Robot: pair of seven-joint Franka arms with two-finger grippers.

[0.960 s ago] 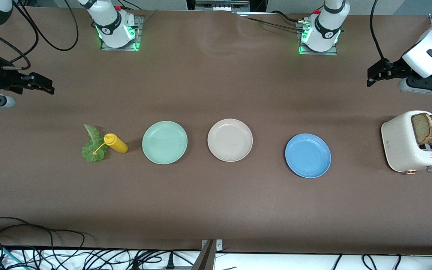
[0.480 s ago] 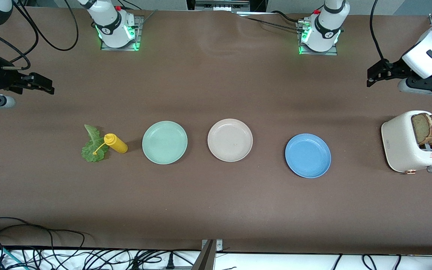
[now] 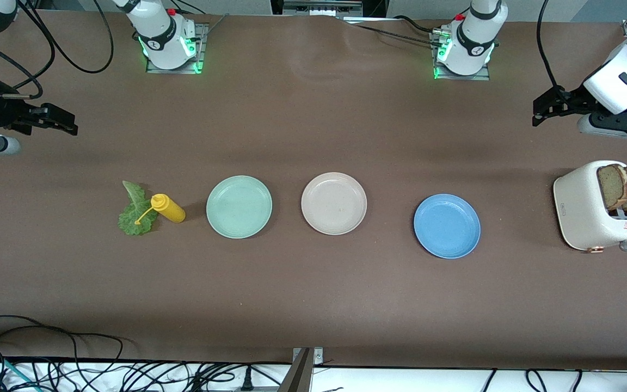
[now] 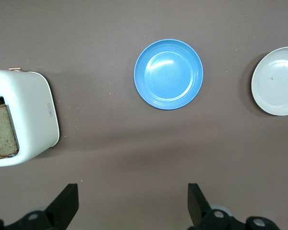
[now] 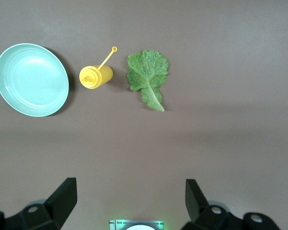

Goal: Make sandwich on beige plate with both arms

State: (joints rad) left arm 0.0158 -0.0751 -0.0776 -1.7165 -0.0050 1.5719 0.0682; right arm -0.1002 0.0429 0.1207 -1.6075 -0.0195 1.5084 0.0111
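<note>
We see almost no change: right gripper (image 3: 66,123) has edged slightly toward the table's end, left gripper (image 3: 543,109) unmoved; both gape wide, empty. Round pale beige plate (image 3: 333,203) sits bare between mint plate (image 3: 239,206) and blue plate (image 3: 447,226).

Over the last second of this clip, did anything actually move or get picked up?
Barely. The right gripper crept slightly toward the right arm's end of the table; the left gripper stayed still. Both are open, holding nothing. The lettuce leaf, beige plate and bread slices in the toaster stayed put.
</note>
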